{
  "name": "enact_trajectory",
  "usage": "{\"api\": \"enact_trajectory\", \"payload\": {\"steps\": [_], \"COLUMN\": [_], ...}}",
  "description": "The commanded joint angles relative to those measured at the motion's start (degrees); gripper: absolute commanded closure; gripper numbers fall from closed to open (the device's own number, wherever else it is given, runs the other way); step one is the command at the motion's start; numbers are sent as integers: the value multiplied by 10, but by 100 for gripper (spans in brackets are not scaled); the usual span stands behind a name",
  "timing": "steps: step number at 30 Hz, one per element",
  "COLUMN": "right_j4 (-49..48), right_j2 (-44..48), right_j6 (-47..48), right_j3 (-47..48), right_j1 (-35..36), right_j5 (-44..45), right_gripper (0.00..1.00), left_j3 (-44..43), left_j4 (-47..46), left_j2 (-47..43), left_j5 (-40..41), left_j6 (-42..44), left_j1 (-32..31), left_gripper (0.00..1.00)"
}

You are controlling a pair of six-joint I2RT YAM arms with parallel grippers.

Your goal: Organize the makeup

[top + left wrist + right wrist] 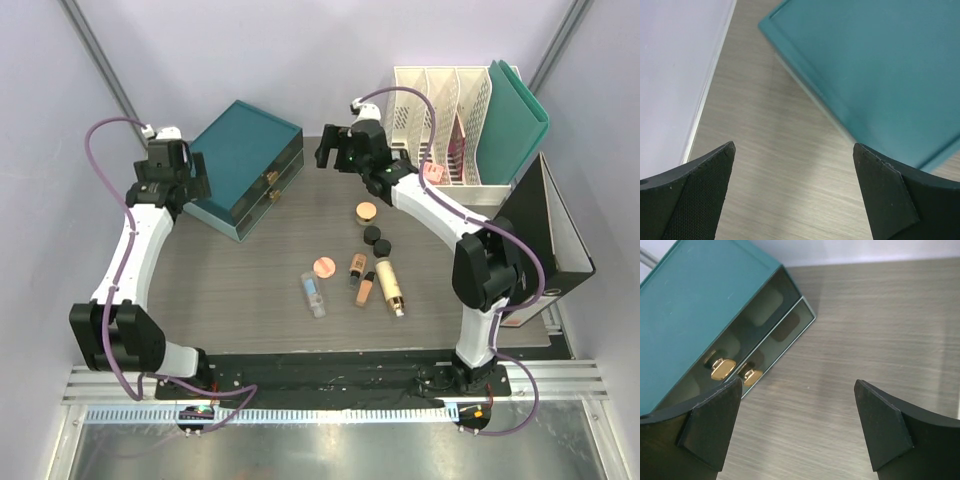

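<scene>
Top view, left arm: It goes up from the near edge along the left edge of the table (250, 310), then bends in toward the far left corner.
Top view, left tool (192, 183): It hangs by the left side of the teal box (245, 160). From here I cannot tell how its jaws stand.
Top view, right arm: It goes up near the right edge, bends at the elbow, and reaches to the middle of the far edge.
Top view, right tool (328, 150): It is up in the air, pointing at the front of the teal box.
Top view, makeup (357, 266): It all lies in the middle of the table, well apart from both tools.
Top view, pieces: The tan jar (366, 211) is farthest back, then the black jars (373, 235). Nearer are the pink compact (323, 266), clear tube (314, 295), peach bottle (364, 289) and cream bottle (390, 288).
Top view, far right corner: The white file holders (445, 120) stand here.
Left wrist view, left tool (794, 150): The jaws are spread wide with nothing between them, over bare table (765, 100).
Left wrist view, around it: The teal box (880, 65) is on the right and a pale wall (670, 75) on the left.
Right wrist view, right tool (797, 390): The jaws are spread wide and hold nothing.
Right wrist view, teal box (690, 305): It sits to the left. Its two drawers are closed, each with a gold handle (720, 367).
Right wrist view, table (865, 315): Bare wood shows between the jaws.
</scene>
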State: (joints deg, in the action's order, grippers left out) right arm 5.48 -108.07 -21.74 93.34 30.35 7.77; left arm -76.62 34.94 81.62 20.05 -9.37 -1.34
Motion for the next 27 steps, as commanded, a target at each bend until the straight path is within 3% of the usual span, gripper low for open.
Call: {"api": "enact_trajectory", "payload": {"steps": [1, 4, 7, 8, 9, 10, 12, 19, 27], "right_j4": [-11, -13, -18, -18, -24, -29, -70, -164, -184], "right_j2": [-19, -43, -66, -80, -87, -93, -105, -179, -238], "right_j6": [-70, -109, -138, -156, -168, -179, -211, -311, -364], "right_j3": [32, 40, 51, 54, 55, 54, 44, 76, 143], "right_j1": [4, 4, 5, 4, 4, 5, 4, 3, 6], "right_j5": [-39, -84, -127, -132, -147, -154, -187, -294, -333], "right_gripper": [0, 0, 0, 0, 1, 3, 5, 25, 30], "left_j3": [-26, -29, -27, -27, -28, -31, -41, -63, -86], "left_j4": [-33, -30, -50, -64, -68, -72, -77, -77, -76], "left_j2": [2, 11, 6, 6, 7, 13, 21, 65, 109], "left_j5": [-63, -134, -218, -232, -238, -244, -255, -259, -292], "left_j6": [12, 26, 41, 38, 35, 28, 19, -9, -15], "left_j1": [0, 0, 0, -1, 0, -1, 0, 0, 0], "left_gripper": [0, 6, 48, 80, 93, 100, 100, 100, 100]}}
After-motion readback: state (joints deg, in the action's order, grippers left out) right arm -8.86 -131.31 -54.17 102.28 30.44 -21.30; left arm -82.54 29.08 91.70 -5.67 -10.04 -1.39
